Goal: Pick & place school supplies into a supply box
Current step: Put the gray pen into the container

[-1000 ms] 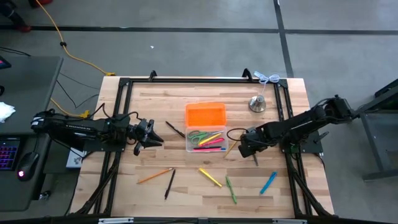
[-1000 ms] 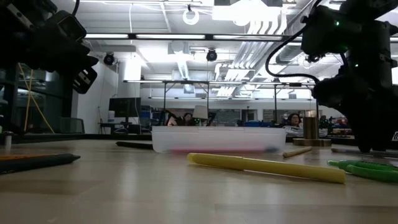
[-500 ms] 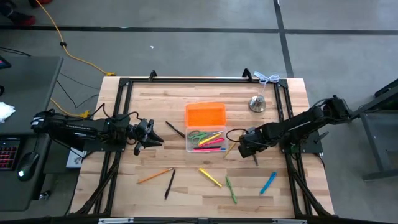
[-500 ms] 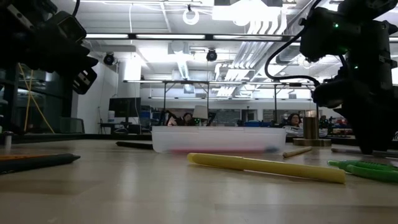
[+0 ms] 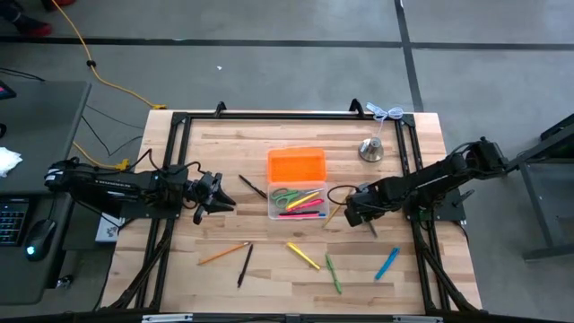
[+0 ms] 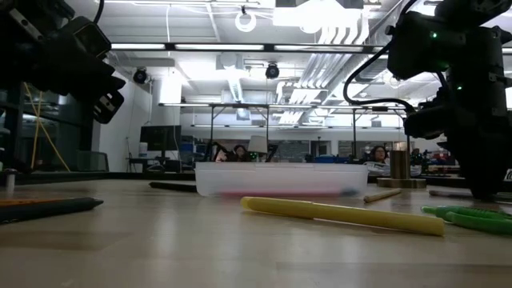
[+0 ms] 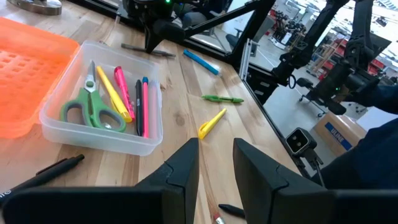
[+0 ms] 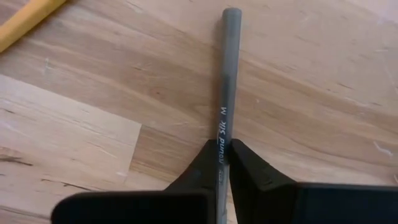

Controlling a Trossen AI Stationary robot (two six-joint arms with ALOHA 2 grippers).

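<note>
Since a second ago the right claw (image 8: 222,154), low at the right of centre in the high view, has pinched narrow onto a slim grey pen (image 8: 225,81) lying on the wooden desk (image 5: 269,269), while the left claw (image 7: 215,163) at left of centre is unmoved and partly apart, holding nothing. One clear plastic supply box (image 5: 298,205) with its flat orange lid (image 5: 296,165) folded back sits at centre, holding green-handled scissors (image 7: 90,112) and four thin sticks. Loose on the planks are about seven more: two black, one orange, one yellow, one green, one blue, one tan.
</note>
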